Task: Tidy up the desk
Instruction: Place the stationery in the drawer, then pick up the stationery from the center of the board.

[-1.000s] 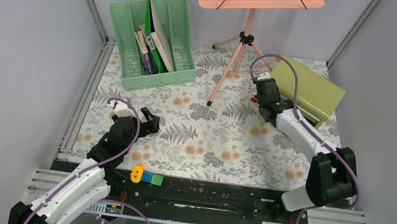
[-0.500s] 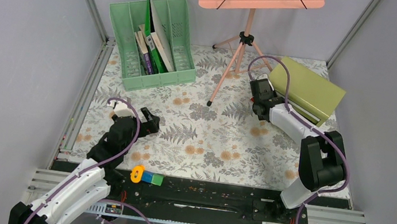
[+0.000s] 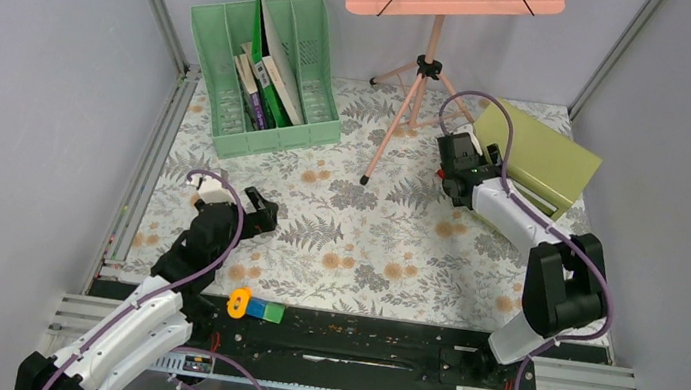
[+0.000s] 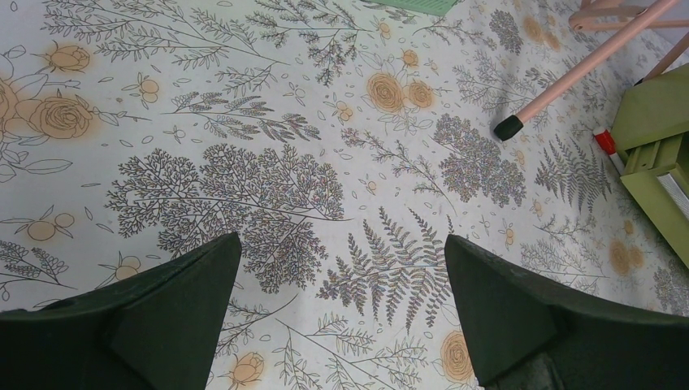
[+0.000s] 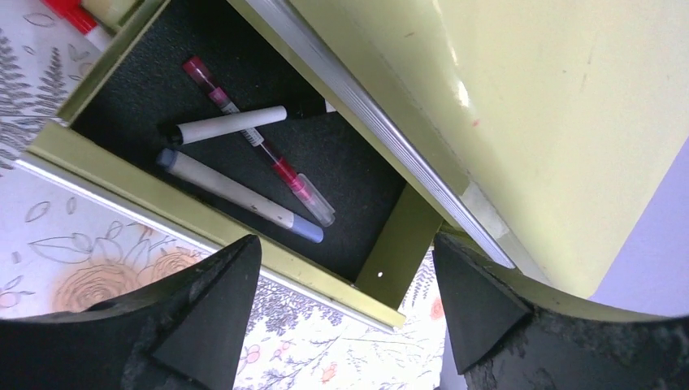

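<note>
The desk (image 3: 357, 227) is a flower-and-fern-printed cloth top. At its back right an olive-green drawer box (image 3: 533, 159) has its drawer (image 5: 244, 244) pulled out. In the drawer lie a white marker with a black cap (image 5: 227, 126), a red pen (image 5: 260, 150) and a white marker with blue ends (image 5: 240, 195). My right gripper (image 5: 345, 301) hovers open above the drawer's front corner, nothing between its fingers. My left gripper (image 4: 341, 309) stands wide open over bare cloth at the near left (image 3: 258, 216), holding nothing.
A green file rack (image 3: 267, 74) with books stands at the back left. A pink music stand (image 3: 429, 65) has one foot (image 3: 365, 179) on the cloth mid-desk. A red-capped marker (image 5: 69, 12) lies beside the drawer. Orange, blue and green pieces (image 3: 251, 306) sit on the near rail.
The right arm has shifted a little at the drawer box, its elbow drawing left, and its jaws have opened. The left arm has not moved.
</note>
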`<state>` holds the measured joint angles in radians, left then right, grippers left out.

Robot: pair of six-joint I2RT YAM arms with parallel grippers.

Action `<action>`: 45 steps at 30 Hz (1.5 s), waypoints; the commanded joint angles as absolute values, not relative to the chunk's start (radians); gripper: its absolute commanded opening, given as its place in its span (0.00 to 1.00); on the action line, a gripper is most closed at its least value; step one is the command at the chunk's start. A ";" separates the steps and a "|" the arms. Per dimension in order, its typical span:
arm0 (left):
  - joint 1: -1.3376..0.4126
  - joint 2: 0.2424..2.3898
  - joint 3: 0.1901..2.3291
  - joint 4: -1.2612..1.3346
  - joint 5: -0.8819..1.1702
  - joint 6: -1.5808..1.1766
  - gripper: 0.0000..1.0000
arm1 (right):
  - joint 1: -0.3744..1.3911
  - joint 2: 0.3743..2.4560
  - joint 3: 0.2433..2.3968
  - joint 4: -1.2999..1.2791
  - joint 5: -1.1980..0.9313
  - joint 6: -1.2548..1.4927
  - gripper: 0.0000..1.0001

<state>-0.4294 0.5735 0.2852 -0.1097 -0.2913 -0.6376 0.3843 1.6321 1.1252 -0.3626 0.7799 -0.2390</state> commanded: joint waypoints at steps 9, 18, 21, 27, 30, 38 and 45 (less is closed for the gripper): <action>-0.419 0.579 0.290 -0.054 -0.272 -0.640 0.99 | 0.379 1.440 1.166 -0.450 0.449 -0.045 0.90; -0.416 0.576 0.289 -0.055 -0.267 -0.640 0.99 | 0.376 1.435 1.200 -0.415 0.179 0.090 0.91; -0.414 0.571 0.287 -0.054 -0.267 -0.640 0.99 | 0.376 1.469 1.239 -0.396 0.082 0.139 0.89; -0.411 0.572 0.287 -0.052 -0.264 -0.640 0.99 | 0.376 1.608 1.368 -0.411 0.004 0.187 0.83; -0.410 0.573 0.285 -0.051 -0.261 -0.640 0.99 | 0.376 1.679 1.432 -0.427 -0.045 0.201 0.79; -0.405 0.572 0.284 -0.050 -0.257 -0.640 0.99 | 0.373 1.847 1.561 -0.445 0.006 0.266 0.82; -0.401 0.570 0.282 -0.049 -0.253 -0.640 0.99 | 0.324 1.944 1.620 -0.445 0.106 0.333 0.82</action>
<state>-0.4099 0.5781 0.2852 -0.1024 -0.2733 -0.6376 0.3653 1.9060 1.5509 -0.4370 0.0391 0.2783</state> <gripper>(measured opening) 0.985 0.820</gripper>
